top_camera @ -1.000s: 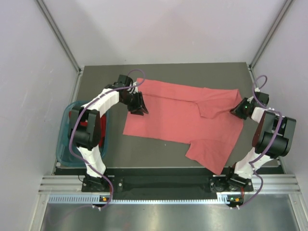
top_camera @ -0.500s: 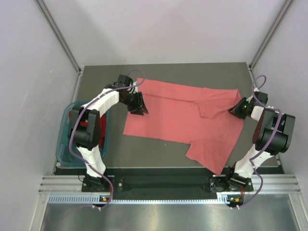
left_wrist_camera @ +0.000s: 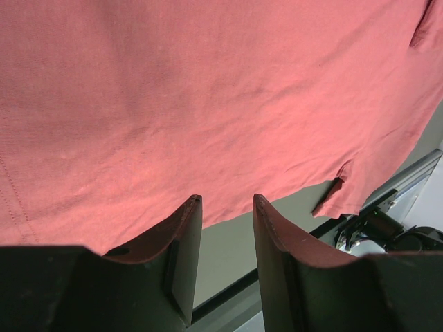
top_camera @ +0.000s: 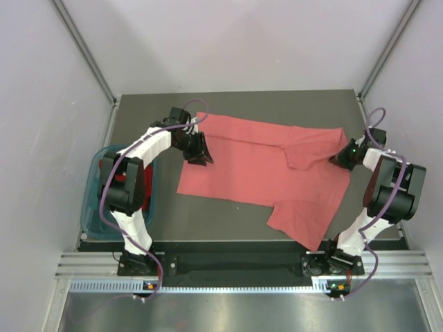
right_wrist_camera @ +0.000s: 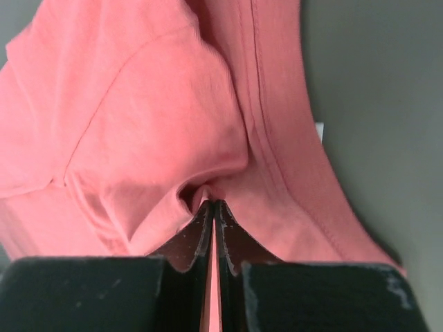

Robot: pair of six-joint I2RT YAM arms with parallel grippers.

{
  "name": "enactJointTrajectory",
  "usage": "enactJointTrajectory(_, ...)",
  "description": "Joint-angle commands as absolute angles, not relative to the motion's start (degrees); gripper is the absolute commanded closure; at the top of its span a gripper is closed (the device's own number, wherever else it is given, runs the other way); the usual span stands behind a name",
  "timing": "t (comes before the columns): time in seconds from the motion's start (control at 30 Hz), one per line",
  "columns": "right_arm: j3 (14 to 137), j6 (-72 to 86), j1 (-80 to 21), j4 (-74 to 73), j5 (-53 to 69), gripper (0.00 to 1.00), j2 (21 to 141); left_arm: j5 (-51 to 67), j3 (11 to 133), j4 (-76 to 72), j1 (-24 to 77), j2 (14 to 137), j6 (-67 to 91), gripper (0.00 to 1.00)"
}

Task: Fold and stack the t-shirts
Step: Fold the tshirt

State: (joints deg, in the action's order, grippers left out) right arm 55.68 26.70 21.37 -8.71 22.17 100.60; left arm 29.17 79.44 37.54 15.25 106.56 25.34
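While the salmon-pink t-shirt (top_camera: 263, 169) lies spread across the middle of the dark table (top_camera: 235, 104), the right gripper (right_wrist_camera: 213, 204) pinches a raised fold of cloth at its right edge, with the fingers pressed together. The left gripper (left_wrist_camera: 225, 200) sits at the shirt's left edge, its jaws moderately parted and gripping nothing. What looks like the deep red t-shirt (top_camera: 112, 166) sits in the teal basket (top_camera: 88, 200) at the table's left side.

Robotics lab test cell, plain white panel walls (top_camera: 242, 41), aluminium corner strut (top_camera: 87, 55), dark grey tabletop (top_camera: 228, 214), left arm (top_camera: 149, 142) and right arm (top_camera: 387, 190) bolted by a slotted aluminium rail (top_camera: 90, 264)
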Motion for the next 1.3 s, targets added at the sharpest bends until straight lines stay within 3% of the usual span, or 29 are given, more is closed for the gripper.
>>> enactJointTrajectory(0.0, 60.3, 28.3, 20.9, -19.5, 21.5, 1.00, 96.7, 30.0, 79.3, 36.0, 14.9, 106.3, 24.6, 0.59)
enactJointTrajectory(0.2, 62.6, 30.0, 20.9, -33.5, 21.7, 1.00, 96.2, 30.5, 78.7, 35.5, 14.9, 106.7, 24.6, 0.59)
enactJointTrajectory(0.93, 66.5, 25.9, 20.9, -44.5, 12.3, 1.00, 97.2, 31.1, 78.7, 36.4, 14.5, 106.3, 23.3, 0.59)
enactJointTrajectory(1.13, 68.9, 21.5, 20.0, -45.9, 11.8, 0.89, 98.5, 31.2, 78.7, 36.6, 14.5, 106.6, 23.3, 0.59)
enactJointTrajectory(1.27, 74.8, 16.4, 14.2, -47.7, 3.4, 0.68, 96.1, 31.1, 78.9, 36.4, 14.5, 106.4, 23.6, 0.59)
